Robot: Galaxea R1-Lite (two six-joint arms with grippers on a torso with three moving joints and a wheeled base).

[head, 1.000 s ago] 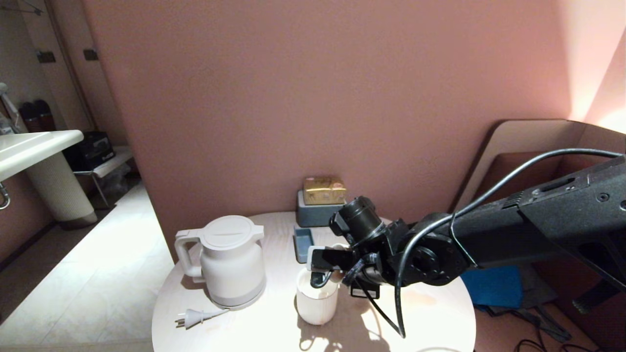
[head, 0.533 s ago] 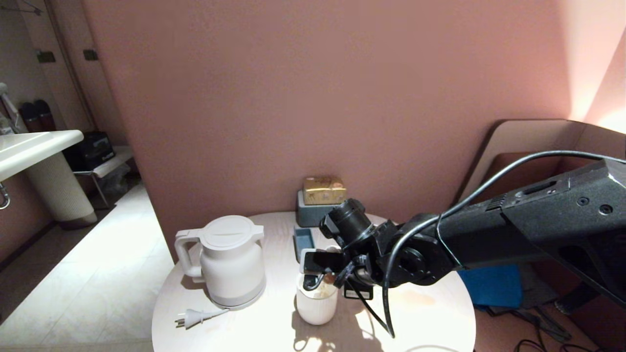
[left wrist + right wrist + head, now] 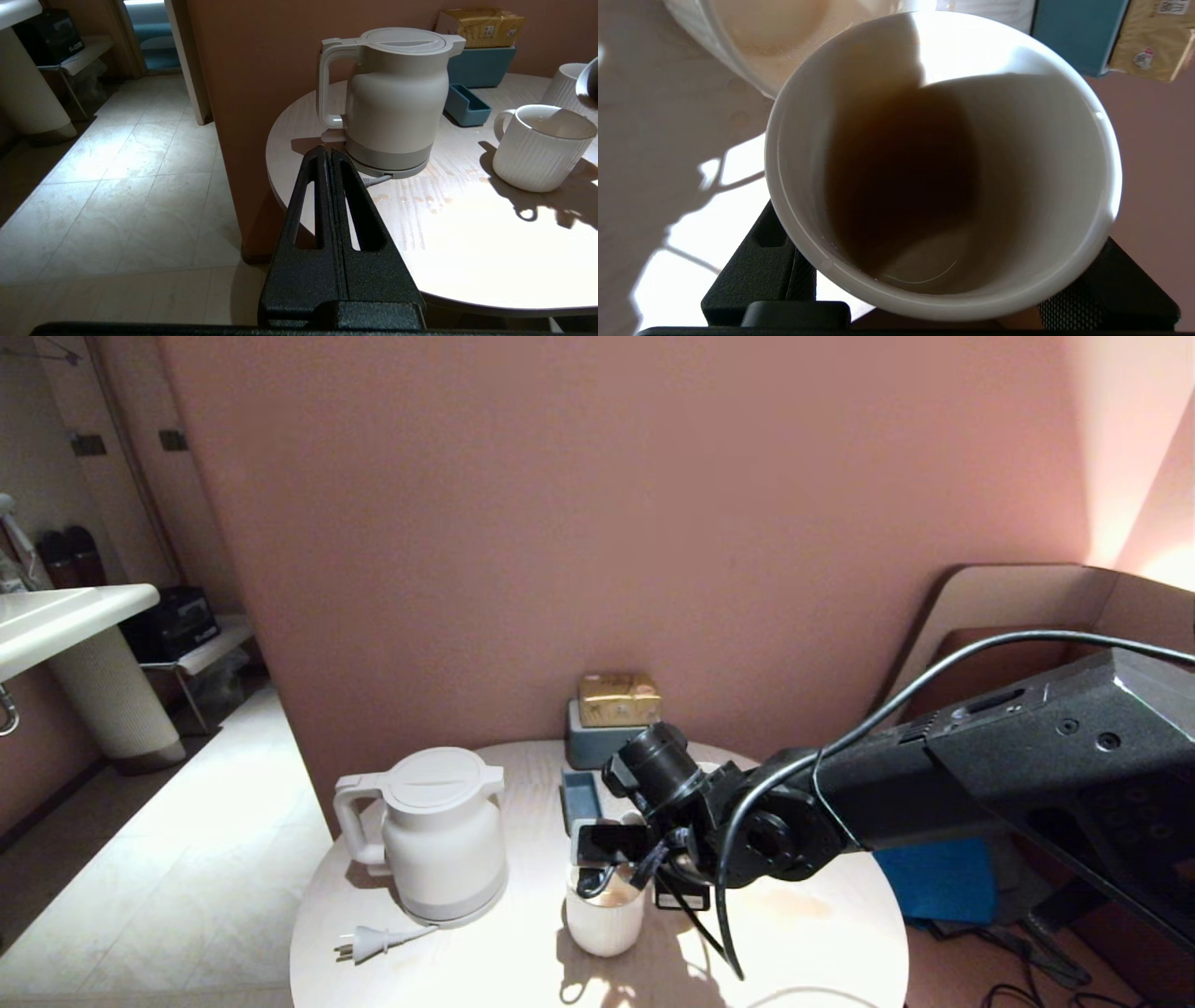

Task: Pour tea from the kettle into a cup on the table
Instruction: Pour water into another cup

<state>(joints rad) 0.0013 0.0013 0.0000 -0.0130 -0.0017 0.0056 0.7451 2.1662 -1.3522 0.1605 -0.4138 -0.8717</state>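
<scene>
The right gripper (image 3: pixel 597 863) hung above the white mug (image 3: pixel 605 917) near the front middle of the surface (image 3: pixel 822 933), its fingers (image 3: pixel 756 270) clamped on the small cup (image 3: pixel 943 163), which was tipped over. A little tea (image 3: pixel 920 268) seemed to sit low inside the cup, though it was dark in there. The kettle (image 3: pixel 439 835) stood upright by the left edge, and the left gripper (image 3: pixel 329 158) stayed off that edge with fingers together.

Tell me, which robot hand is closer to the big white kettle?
The right. The right gripper holds a small white cup over the mug beside the kettle. The left gripper, shut, is parked off the table's edge.
</scene>
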